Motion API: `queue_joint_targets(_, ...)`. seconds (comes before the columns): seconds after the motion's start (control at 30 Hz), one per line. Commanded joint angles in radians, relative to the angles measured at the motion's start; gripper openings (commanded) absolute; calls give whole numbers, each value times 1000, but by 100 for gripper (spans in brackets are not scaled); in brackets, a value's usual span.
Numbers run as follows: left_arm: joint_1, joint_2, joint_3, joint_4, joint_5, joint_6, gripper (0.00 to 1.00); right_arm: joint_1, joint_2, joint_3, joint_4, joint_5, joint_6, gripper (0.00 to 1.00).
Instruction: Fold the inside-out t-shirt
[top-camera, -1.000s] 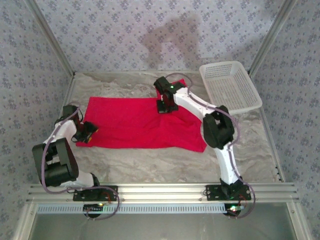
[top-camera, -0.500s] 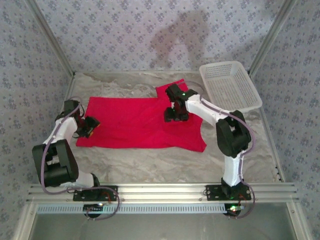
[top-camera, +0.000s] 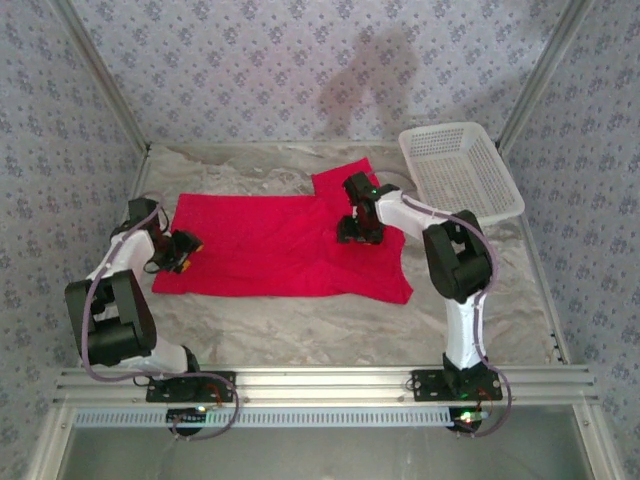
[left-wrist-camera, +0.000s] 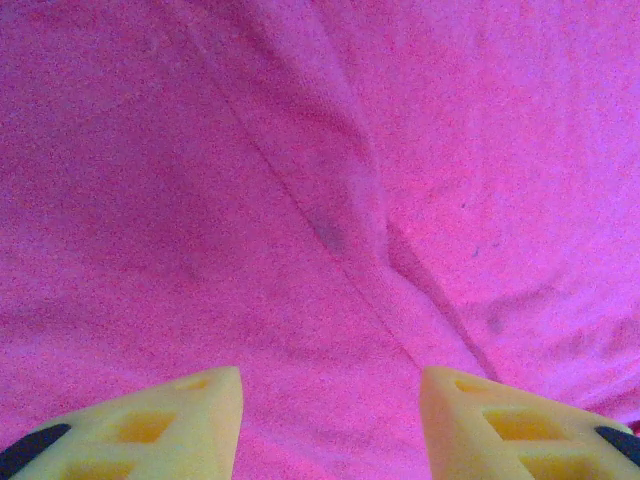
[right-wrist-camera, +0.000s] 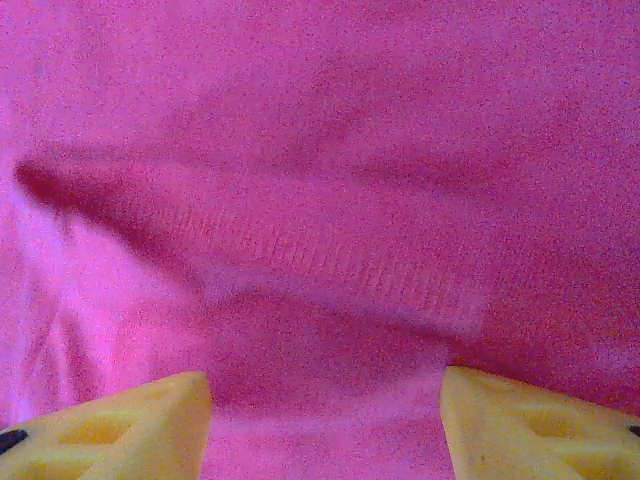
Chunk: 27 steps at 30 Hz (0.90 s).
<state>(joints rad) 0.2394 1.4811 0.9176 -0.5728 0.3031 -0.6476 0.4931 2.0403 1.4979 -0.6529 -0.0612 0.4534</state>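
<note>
A white mesh basket (top-camera: 460, 172) sits far right on the table (top-camera: 300, 330).

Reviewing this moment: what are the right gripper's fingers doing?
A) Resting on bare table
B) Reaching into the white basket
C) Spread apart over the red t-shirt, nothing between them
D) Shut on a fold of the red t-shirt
C: in the wrist view the yellow fingers stand wide apart with the red t-shirt lying uncaught beyond them, and overhead the right gripper sits over the shirt, apart from the white basket.

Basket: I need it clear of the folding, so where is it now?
In the top view the basket sits at the far right corner of the table, to the right of the t-shirt and the right gripper.
</note>
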Motion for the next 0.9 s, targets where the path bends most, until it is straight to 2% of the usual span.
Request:
queue_joint_targets(0.0, 9, -34, -3, -12, 11, 0, 50, -3, 42, 121, -29, 71, -29, 63)
queue_joint_targets(0.23, 18, -33, -1, -19, 12, 9, 50, -6, 63, 245, -79, 93, -31, 64)
queue_joint_targets(0.33, 23, -41, -2, -25, 9, 16, 50, -6, -16, 169, -90, 94, -37, 64)
queue_joint_targets(0.47, 27, -45, -13, -11, 12, 10, 50, -14, -133, -14, -40, 55, -36, 65)
queue_joint_targets(0.6, 26, -34, -17, 6, 28, 2, 50, -24, -186, -157, 37, 5, -33, 66)
queue_joint_targets(0.7, 26, -31, -20, 11, 31, 0, 50, -29, -172, -184, 74, -5, -18, 66)
queue_joint_targets(0.87, 27, -37, -24, 9, 31, 0, 50, -33, -76, -105, 93, -16, -14, 66)
